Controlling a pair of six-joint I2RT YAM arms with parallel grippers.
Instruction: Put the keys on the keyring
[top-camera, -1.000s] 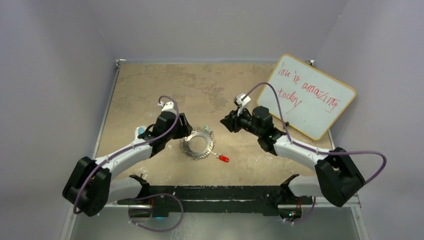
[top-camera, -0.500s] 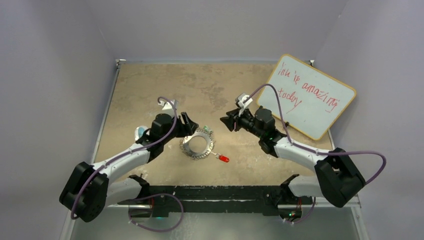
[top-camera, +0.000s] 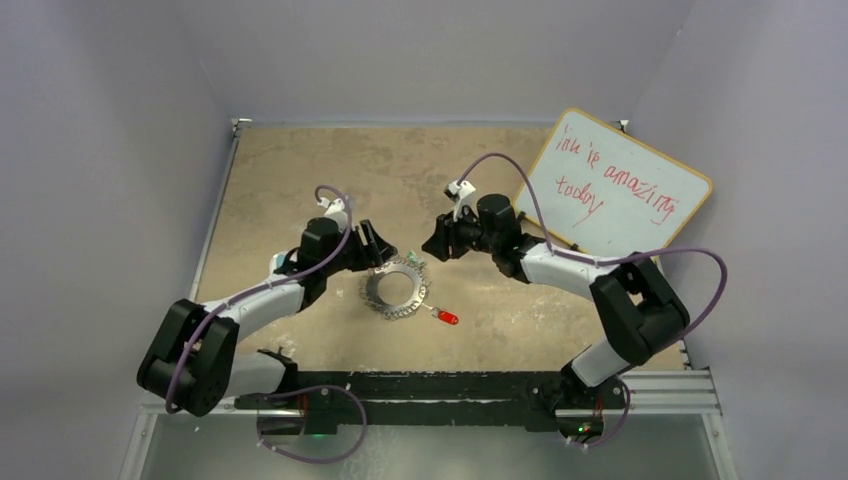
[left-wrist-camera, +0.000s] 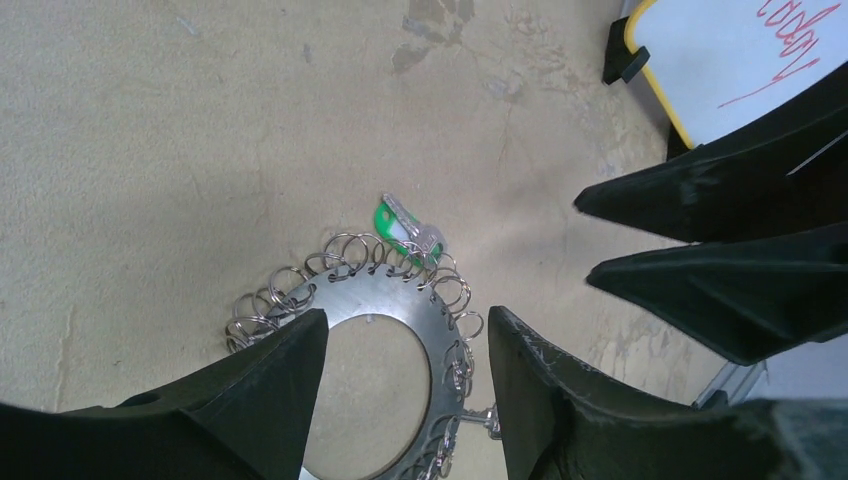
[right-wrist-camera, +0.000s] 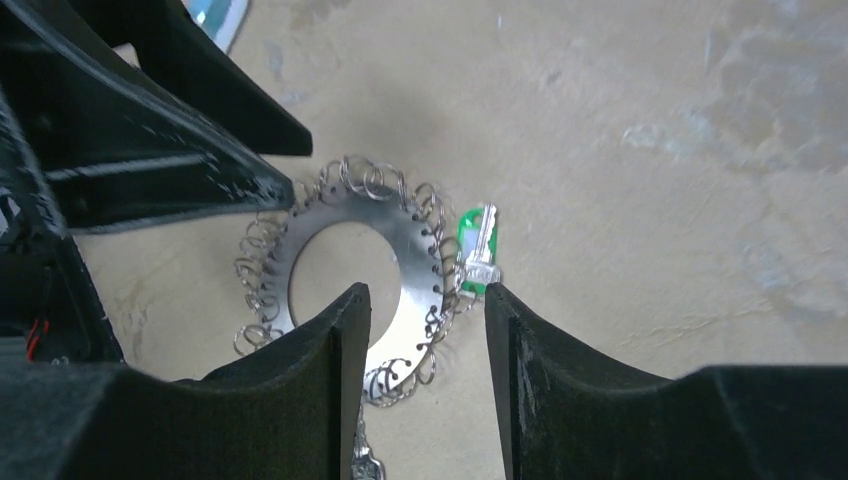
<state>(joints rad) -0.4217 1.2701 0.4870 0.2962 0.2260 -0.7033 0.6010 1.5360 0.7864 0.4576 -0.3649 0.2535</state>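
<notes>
Find the keyring lying flat on the bench, between the two arms. Note the green key touching the fringe of loops on the far rim, and the red key just beside the near right rim; cannot tell if either is threaded on a loop yet. See the left gripper released and empty above the ring's left side, and the right gripper likewise parted, holding nothing, over the far right rim close to the green key.

Judging from this, take the green key with the right fingers and pin the ring with the left fingers. Come down with the tips straddling the coloured head rather than the thin blade. Close gently, expecting so small a key to skid or flip on the bench. Press on the flat band, clear of the loops, to stop the ring sliding. Keep the two sets of tips apart, aimed as seen at nearly the same spot.

Mind the springy loops, likely to snag a tip. Ignore the whiteboard propped at the far right and the bluish plastic object beside the left arm, both apart from the ring.
</notes>
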